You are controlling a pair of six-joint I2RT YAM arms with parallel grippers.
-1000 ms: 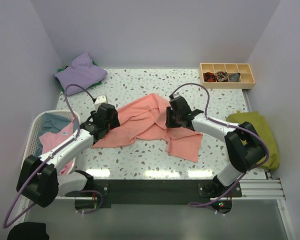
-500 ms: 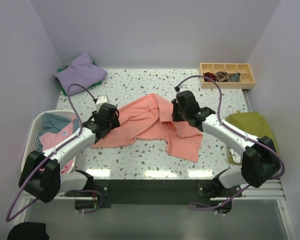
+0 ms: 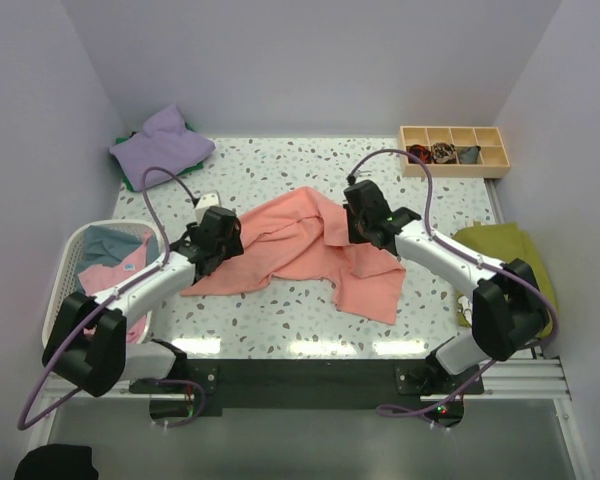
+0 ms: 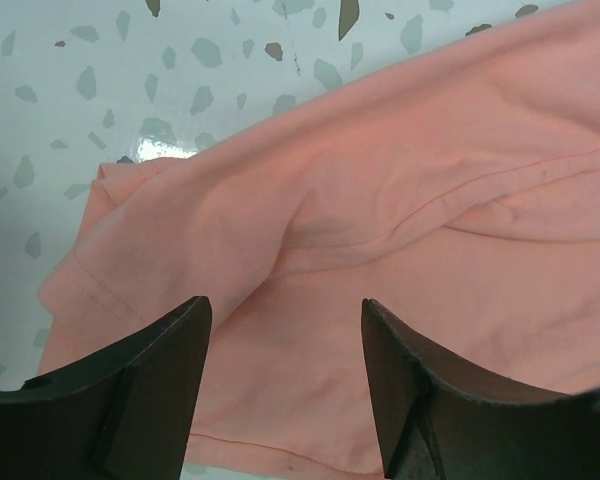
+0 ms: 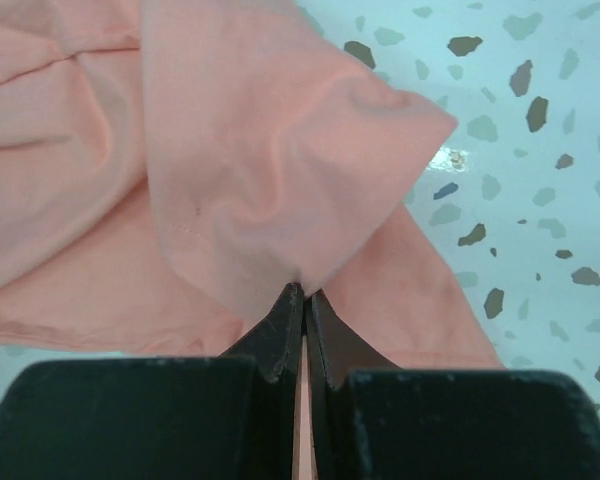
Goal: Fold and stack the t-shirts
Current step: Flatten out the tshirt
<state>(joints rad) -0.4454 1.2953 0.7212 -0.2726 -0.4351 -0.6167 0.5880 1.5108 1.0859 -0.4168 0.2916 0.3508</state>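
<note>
Salmon-pink t-shirt (image 3: 290,245) pinched in the right jaws, left jaws open over it; basket (image 3: 66,264) holds pink and blue shirts (image 3: 105,280).

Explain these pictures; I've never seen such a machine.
Two robot arms stand at the near edge of a speckled table. One picture looks down from above; two come from wrist cameras. A salmon-pink t-shirt lies crumpled in the middle. The right gripper is shut, pinching a fold of it; the left gripper hangs open over its left edge, holding nothing. Also there: a lavender shirt far left, a white basket of shirts at left, a wooden tray far right, an olive-green cloth at right.
</note>
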